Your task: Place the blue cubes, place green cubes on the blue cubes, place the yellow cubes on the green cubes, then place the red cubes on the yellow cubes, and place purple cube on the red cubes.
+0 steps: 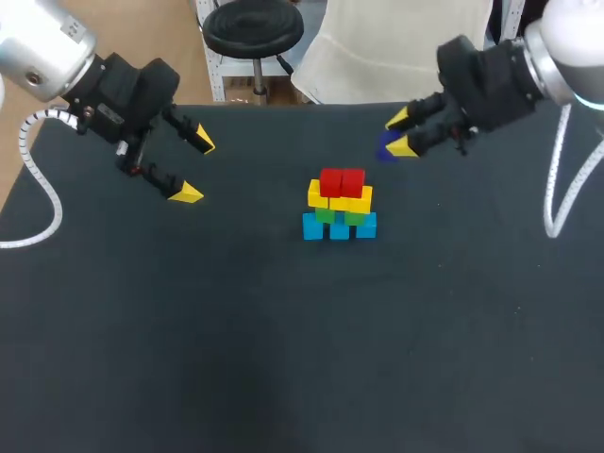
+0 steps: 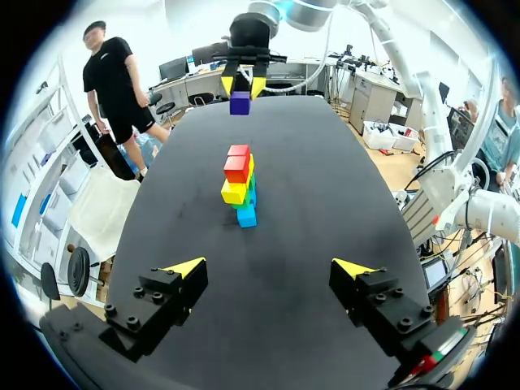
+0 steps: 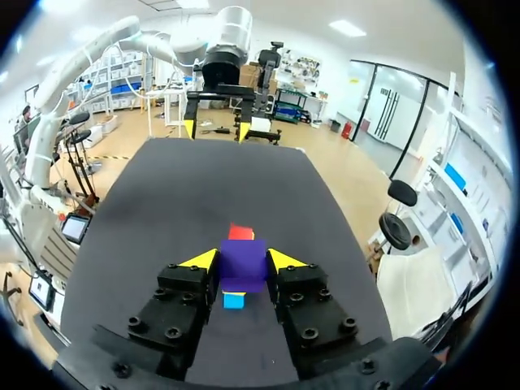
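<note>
Head view, stack: I saw blue cubes (image 1: 340, 226) on the dark matte tabletop (image 1: 189, 359), with green cubes (image 1: 340, 215), yellow cubes (image 1: 342, 200) and red cubes (image 1: 342, 181) layered above, apart from both tools.
Head view, left tool (image 1: 195, 169): it was spread wide and held nothing.
Left wrist view, purple cube (image 2: 240, 102): it hung beyond the stack, pinched by my right tool (image 2: 242, 84).
Right wrist view, grip: the right tool clamped two opposite flat faces of the purple cube, with the stack ahead of it.
Handling: I judged the cube light, rigid, smooth-faced and sharp-edged. A flat-face pinch suited it, and the narrow stack looked easy to topple.
</note>
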Controlling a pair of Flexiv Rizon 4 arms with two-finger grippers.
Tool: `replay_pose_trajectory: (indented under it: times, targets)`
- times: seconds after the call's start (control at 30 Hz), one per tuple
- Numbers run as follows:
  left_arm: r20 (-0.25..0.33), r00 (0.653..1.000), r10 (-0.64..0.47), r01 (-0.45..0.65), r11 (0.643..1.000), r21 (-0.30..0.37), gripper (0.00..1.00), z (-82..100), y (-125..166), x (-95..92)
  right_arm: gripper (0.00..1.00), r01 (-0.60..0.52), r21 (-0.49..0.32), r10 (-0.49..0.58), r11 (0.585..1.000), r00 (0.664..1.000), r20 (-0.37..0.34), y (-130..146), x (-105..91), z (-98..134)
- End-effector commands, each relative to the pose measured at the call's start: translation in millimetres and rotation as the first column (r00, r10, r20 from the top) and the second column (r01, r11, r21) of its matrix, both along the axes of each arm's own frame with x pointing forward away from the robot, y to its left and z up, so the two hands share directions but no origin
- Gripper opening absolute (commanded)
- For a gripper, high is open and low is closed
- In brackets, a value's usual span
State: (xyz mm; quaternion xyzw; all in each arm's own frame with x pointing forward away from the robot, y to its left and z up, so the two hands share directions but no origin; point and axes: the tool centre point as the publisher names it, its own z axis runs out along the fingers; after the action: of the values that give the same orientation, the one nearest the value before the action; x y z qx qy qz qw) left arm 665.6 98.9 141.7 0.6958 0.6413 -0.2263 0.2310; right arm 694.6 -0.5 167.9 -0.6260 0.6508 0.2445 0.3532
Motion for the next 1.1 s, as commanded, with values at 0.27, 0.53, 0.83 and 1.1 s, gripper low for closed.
replay_pose_trajectory:
  times: [0.27,0.53,0.83,1.1]
  targets:
    - [0.002,1.000,0.000,0.000,1.000,-0.001,1.00,-0.6,0,-0.3,0.00,-0.019,0.015,0.020,1.000,0.999,-0.045,37,11.8,-18]
    - [0.002,1.000,0.000,0.000,1.000,-0.001,1.00,-0.6,0,-0.3,0.00,-0.047,0.008,0.047,0.999,0.997,-0.062,51,8.9,-29]
    - [0.002,1.000,0.000,0.000,1.000,-0.001,1.00,-0.6,0,-0.3,0.00,-0.048,0.000,0.048,0.999,0.997,-0.066,55,5.8,-34]
    - [0.002,1.000,0.000,0.000,1.000,-0.001,1.00,-0.6,0,-0.3,0.00,-0.042,0.003,0.042,0.999,0.996,-0.080,53,4.2,-41]
